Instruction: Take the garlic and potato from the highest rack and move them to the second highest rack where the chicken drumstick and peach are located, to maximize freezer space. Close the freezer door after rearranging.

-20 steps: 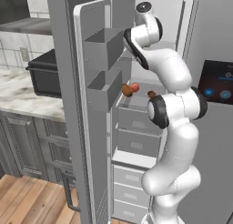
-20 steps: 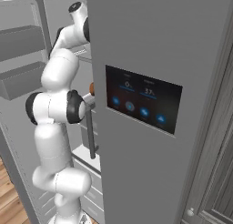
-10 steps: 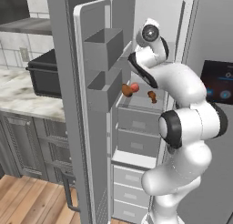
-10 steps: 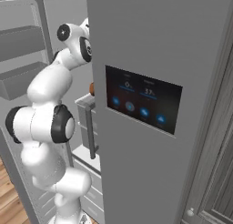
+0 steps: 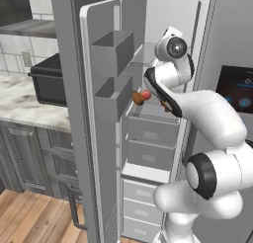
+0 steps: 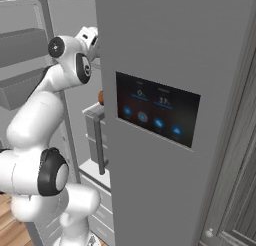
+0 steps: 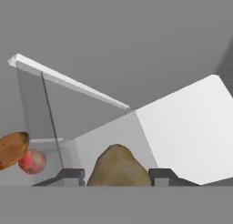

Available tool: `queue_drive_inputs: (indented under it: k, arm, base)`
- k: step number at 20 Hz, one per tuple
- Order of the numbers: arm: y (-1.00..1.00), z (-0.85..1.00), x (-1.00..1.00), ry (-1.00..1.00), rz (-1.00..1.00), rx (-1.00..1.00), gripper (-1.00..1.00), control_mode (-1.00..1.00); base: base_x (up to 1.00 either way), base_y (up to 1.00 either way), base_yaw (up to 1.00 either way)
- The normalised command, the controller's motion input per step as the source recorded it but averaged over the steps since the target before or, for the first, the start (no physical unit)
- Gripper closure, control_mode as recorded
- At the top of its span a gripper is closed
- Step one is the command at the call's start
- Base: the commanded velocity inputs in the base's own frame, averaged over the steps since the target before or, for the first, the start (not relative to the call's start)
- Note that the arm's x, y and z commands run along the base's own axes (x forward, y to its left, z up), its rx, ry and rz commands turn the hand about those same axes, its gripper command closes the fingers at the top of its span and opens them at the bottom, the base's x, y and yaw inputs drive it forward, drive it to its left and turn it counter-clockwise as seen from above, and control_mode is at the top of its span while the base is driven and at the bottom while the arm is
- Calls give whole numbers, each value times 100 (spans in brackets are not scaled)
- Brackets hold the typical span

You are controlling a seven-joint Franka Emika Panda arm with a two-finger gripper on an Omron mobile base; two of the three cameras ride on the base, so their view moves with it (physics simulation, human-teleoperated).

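The arm has bent lower and swung in toward the freezer, and the gripper (image 7: 117,176) is part-way closed on the potato (image 7: 118,167) — lifted off the top rack — with the chicken drumstick (image 7: 12,148) and peach (image 7: 32,161) off to its left.

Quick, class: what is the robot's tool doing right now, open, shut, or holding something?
Tool: closed on the potato, which sits between its two fingertips.

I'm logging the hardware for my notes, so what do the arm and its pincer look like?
The arm is glossy white with rounded segments and dark grey or black circular joint caps. No loose cables are visible. The pincer ends in two small, dark, blocky fingertips.
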Motion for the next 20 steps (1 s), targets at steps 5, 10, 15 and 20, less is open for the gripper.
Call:
queue_drive_inputs:
  k: [5, 10, 15, 20]
  arm:
    - [17, -20, -83, 1, 0, -6, 100, -100]
    - [11, -33, -77, 7, 0, -1, 100, -100]
    - [2, -51, -50, 10, 0, -1, 100, -100]
    - [1, -67, -11, 2, 1, -13, 100, -100]
  base:
    - [0, 0, 0]
    - [0, 0, 0]
    - [0, 0, 0]
    - [0, 0, 0]
